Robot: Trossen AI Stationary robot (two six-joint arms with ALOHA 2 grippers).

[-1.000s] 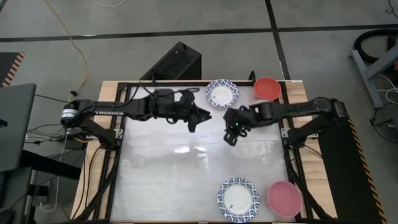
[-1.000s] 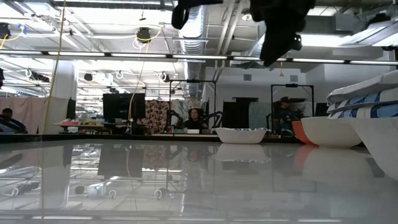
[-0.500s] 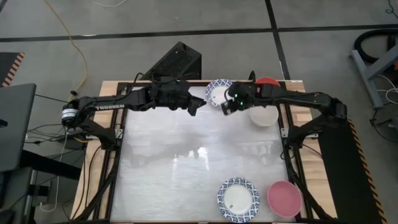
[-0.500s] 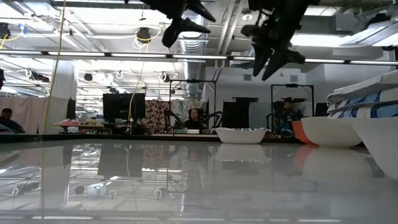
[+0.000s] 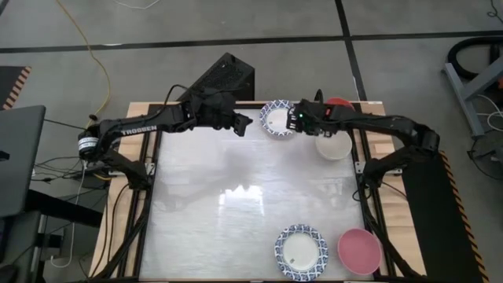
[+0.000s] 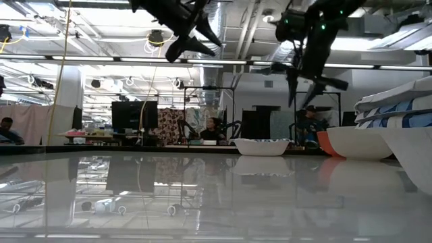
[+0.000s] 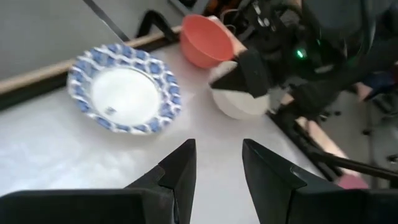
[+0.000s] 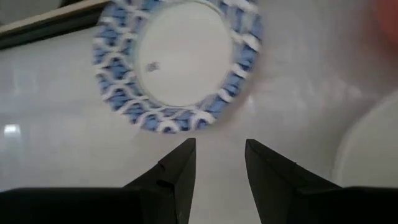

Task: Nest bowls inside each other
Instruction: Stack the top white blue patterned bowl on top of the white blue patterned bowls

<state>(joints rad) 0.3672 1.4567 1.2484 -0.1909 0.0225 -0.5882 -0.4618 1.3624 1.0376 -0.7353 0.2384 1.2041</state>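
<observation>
Both my grippers, left and right, are hovering empty with fingers apart over the far table edge, flanking the blue-rimmed white bowl, while the high view is showing the second blue-rimmed bowl beside the pink bowl at the near edge.

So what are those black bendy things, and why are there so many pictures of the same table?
They are two robot arms, each ending in a two-finger claw. One camera looks down from above, one sits low at table height, and one rides on each wrist. On the table lie a blue-rimmed bowl, a red bowl and a cream bowl at the far end, plus a second blue-rimmed bowl and a pink bowl nearer. The left claw and right claw hover open beside the far blue-rimmed bowl, holding nothing.
</observation>
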